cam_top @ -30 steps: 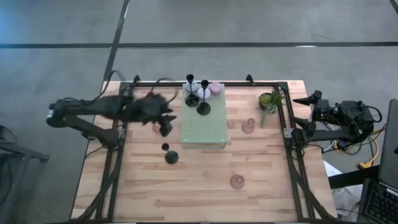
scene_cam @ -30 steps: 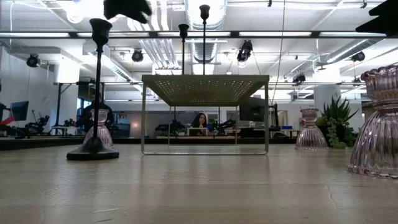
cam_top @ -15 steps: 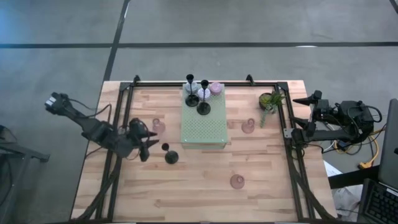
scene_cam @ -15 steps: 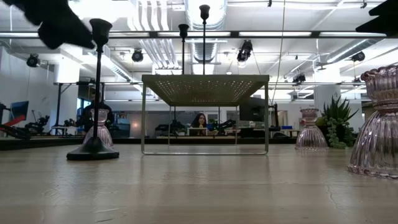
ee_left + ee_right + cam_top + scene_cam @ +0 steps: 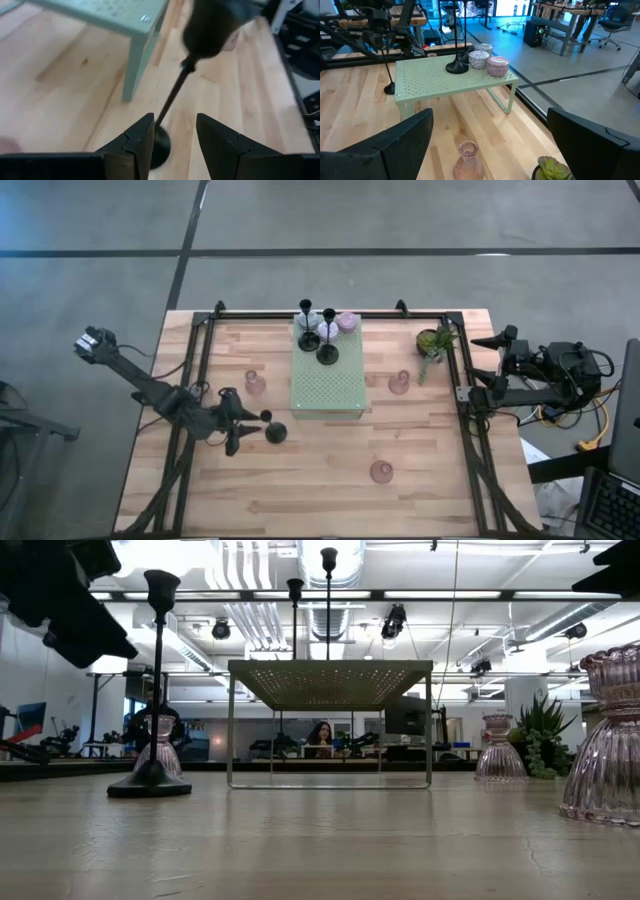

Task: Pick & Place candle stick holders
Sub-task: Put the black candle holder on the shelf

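A black thin-stemmed candle stick holder (image 5: 272,431) stands on its round base on the table, left of the pale green perforated shelf (image 5: 328,385). My left gripper (image 5: 245,425) is open just left of it. In the left wrist view the stem (image 5: 174,97) stands ahead of the gap between the fingers (image 5: 175,125), untouched. Two black holders (image 5: 327,352) and three pastel round ones (image 5: 347,322) stand on the shelf's far end. Three pink glass holders (image 5: 255,383) (image 5: 399,383) (image 5: 381,471) stand on the table. My right gripper (image 5: 490,341) is open at the table's right edge.
A small green potted plant (image 5: 435,343) stands at the far right, near the right arm. A black frame (image 5: 200,360) runs along the table's left, far and right sides. Bare wood lies along the table's near edge (image 5: 320,500).
My left gripper has swung from beside the shelf's left side toward the table's near edge and come down, so it now sits low just left of the black holder on the table. No holder has moved.
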Controlling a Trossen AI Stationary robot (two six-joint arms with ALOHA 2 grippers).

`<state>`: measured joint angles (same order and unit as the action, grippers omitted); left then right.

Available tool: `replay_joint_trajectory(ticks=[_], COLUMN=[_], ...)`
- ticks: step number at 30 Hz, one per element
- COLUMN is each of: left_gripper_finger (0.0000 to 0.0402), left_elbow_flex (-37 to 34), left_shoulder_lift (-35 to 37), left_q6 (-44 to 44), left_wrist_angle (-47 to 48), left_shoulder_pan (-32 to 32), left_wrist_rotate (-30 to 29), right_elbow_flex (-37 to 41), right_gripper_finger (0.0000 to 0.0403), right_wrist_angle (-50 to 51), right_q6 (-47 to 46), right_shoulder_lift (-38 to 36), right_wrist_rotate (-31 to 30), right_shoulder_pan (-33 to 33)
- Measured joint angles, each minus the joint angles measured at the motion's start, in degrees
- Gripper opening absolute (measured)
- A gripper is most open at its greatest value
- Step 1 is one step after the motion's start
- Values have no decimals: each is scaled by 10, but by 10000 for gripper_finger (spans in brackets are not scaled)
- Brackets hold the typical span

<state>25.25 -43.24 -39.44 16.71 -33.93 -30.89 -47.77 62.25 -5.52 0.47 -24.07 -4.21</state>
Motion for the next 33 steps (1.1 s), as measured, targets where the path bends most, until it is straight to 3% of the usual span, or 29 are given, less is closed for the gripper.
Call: replay_joint_trajectory(ticks=[6, 24, 28, 33], left_gripper_finger=[151, 143, 115, 26], left_elbow_flex=[-3, -3, -3, 1], left_shoulder_lift=[-12, -101, -108, -108], left_q6=[63, 116, 121, 122], left_wrist_angle=[-38, -137, -161, -171], left_shoulder_pan=[1, 42, 49, 55], left_wrist_rotate=[-2, 2, 2, -13], right_elbow_flex=[0, 0, 0, 0], right_gripper_finger=[384, 384, 384, 384], right_wrist_angle=[0, 0, 0, 0], right_q6=[0, 0, 0, 0], right_shoulder_lift=[0, 0, 0, 0], right_wrist_rotate=[0, 0, 0, 0], right_shoulder_pan=[0, 0, 0, 0])
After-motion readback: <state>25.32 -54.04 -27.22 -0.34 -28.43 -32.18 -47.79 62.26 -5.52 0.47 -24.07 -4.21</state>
